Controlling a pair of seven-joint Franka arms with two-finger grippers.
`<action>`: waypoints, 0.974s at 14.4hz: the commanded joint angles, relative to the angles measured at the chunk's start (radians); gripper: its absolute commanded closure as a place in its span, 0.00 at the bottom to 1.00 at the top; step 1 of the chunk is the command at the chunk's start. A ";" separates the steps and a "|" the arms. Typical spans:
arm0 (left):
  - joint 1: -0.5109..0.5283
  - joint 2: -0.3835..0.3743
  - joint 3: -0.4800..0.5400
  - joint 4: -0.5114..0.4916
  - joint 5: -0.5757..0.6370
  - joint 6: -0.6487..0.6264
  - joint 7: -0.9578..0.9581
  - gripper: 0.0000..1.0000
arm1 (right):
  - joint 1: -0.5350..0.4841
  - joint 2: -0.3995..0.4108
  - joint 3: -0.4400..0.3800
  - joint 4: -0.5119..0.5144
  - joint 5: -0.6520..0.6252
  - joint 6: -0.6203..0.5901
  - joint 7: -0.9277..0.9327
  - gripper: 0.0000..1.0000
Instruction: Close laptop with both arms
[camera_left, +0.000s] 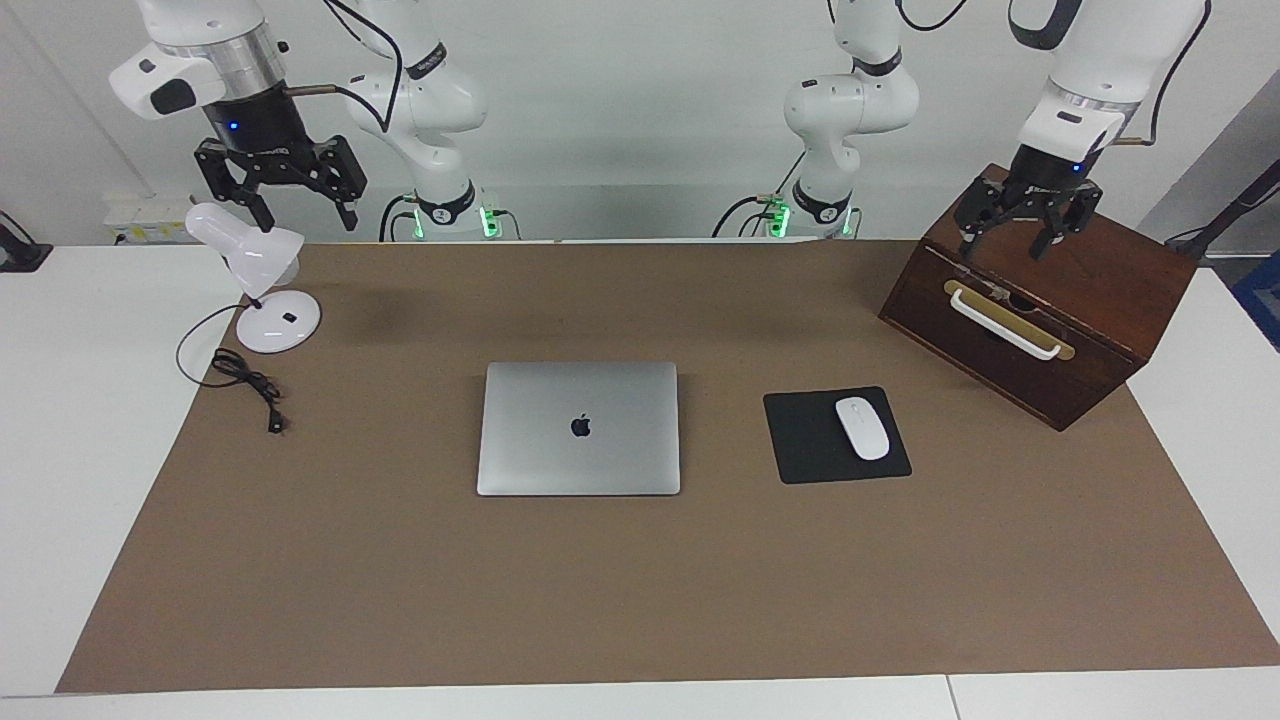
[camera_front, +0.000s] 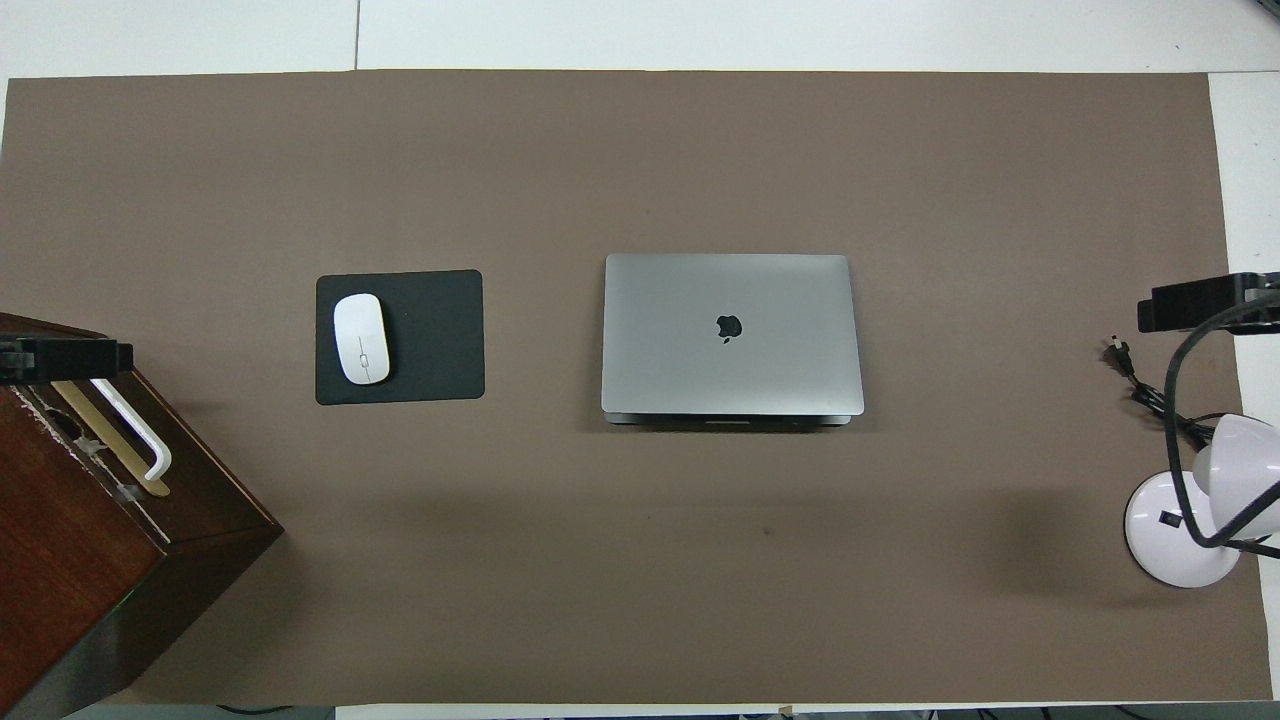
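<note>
The silver-grey laptop (camera_left: 578, 428) lies flat in the middle of the brown mat with its lid down and the dark apple logo facing up; it also shows in the overhead view (camera_front: 730, 335). My right gripper (camera_left: 307, 222) hangs open and empty in the air over the white desk lamp (camera_left: 255, 262) at the right arm's end of the table. My left gripper (camera_left: 1010, 245) hangs open and empty over the wooden box (camera_left: 1040, 320) at the left arm's end. Both grippers are well apart from the laptop. In the overhead view only a black part of each gripper shows at the side edges.
A black mouse pad (camera_left: 815, 450) with a white mouse (camera_left: 862, 428) lies beside the laptop toward the left arm's end. The wooden box has a white handle (camera_left: 1003, 323). The lamp's black cable (camera_left: 250, 385) trails on the mat (camera_left: 640, 600).
</note>
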 joint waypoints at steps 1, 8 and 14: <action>0.012 0.074 -0.011 0.159 0.014 -0.123 -0.004 0.00 | -0.013 -0.007 -0.005 -0.044 0.010 0.018 -0.018 0.00; -0.003 0.104 -0.017 0.166 0.014 -0.168 -0.011 0.00 | -0.035 0.019 -0.008 -0.057 -0.004 0.056 -0.018 0.00; -0.020 0.110 -0.024 0.155 0.016 -0.137 -0.098 0.00 | -0.055 0.018 -0.008 -0.063 -0.001 0.053 -0.020 0.00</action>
